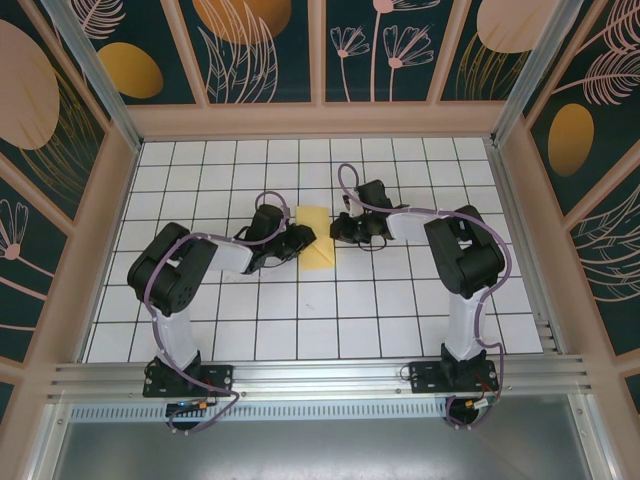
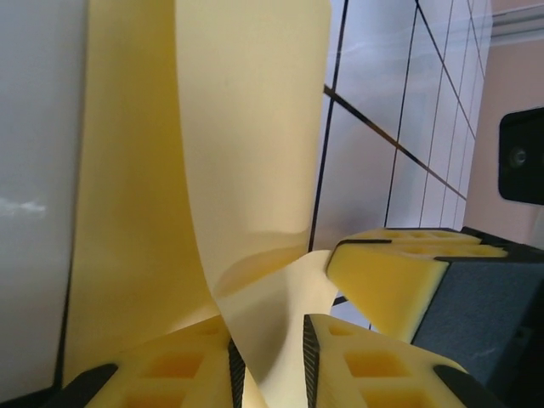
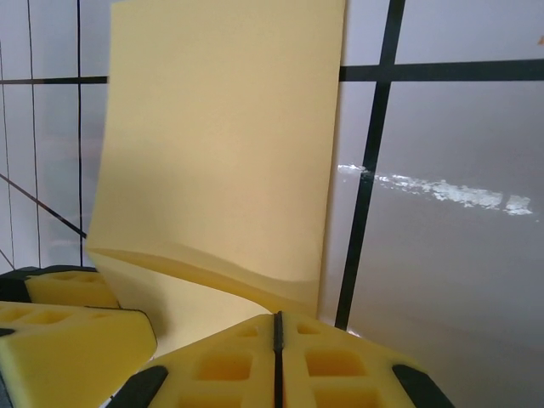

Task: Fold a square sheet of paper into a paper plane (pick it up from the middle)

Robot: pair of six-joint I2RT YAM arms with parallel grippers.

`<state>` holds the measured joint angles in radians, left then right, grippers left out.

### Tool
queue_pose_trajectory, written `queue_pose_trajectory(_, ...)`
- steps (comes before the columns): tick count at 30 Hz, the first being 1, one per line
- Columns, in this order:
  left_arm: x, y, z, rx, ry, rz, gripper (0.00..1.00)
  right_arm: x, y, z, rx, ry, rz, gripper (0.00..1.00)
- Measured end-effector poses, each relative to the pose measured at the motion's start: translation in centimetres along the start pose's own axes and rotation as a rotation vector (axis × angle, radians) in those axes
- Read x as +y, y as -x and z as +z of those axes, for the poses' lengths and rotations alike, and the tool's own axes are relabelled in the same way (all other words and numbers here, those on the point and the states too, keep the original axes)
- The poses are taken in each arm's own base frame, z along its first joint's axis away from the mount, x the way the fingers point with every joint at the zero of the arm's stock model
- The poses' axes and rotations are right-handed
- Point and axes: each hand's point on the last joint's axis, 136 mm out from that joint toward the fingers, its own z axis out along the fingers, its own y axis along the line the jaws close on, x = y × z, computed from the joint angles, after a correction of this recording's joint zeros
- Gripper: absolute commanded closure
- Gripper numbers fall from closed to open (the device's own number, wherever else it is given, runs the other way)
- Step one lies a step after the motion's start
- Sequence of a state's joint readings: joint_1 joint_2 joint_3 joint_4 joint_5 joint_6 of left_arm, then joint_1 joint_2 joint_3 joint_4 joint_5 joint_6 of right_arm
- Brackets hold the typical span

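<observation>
Sheet: the square sheet of paper [image 1: 318, 238] lies mid-desk [image 1: 330, 310] between both arms, one flap curling up.
Left pincer [image 2: 272, 370]: jaws slightly apart with a curl of paper between them; I cannot tell if it grips.
Right pincer [image 3: 276, 331]: jaws together at the sheet's edge.
Done: seemingly one lengthwise fold under way.
Left: nose, wings, centre crease.
Hidden: any creases, and whether the right jaws nip paper.
</observation>
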<state>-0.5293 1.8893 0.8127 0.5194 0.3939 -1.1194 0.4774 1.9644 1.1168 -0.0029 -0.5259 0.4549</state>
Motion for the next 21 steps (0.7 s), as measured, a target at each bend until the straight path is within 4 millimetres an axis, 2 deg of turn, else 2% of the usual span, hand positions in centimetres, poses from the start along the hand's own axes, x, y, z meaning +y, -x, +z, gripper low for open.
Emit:
queue_pose_trajectory(6,-0.4,0.4,0.3,-0.006,-0.006,0.017,0.89,0.0,0.0,0.0,0.001,-0.001,0.000,0.87)
queue_pose_trajectory(8,-0.3,0.5,0.3,-0.012,-0.003,0.023,0.93,-0.1,0.0,0.0,0.000,-0.001,0.002,0.78)
queue_pose_trajectory(12,-0.3,0.7,0.2,-0.026,0.009,0.044,0.96,-0.1,0.2,-1.0,-0.025,-0.016,0.003,0.53)
queue_pose_trajectory(15,-0.8,1.1,-0.7,-0.048,0.023,0.073,0.97,0.3,1.3,-3.3,-0.095,-0.036,-0.009,0.41)
queue_pose_trajectory(21,-4.7,3.4,-4.7,-0.150,0.071,0.199,0.96,2.2,5.0,-11.1,-0.352,-0.069,-0.076,0.26)
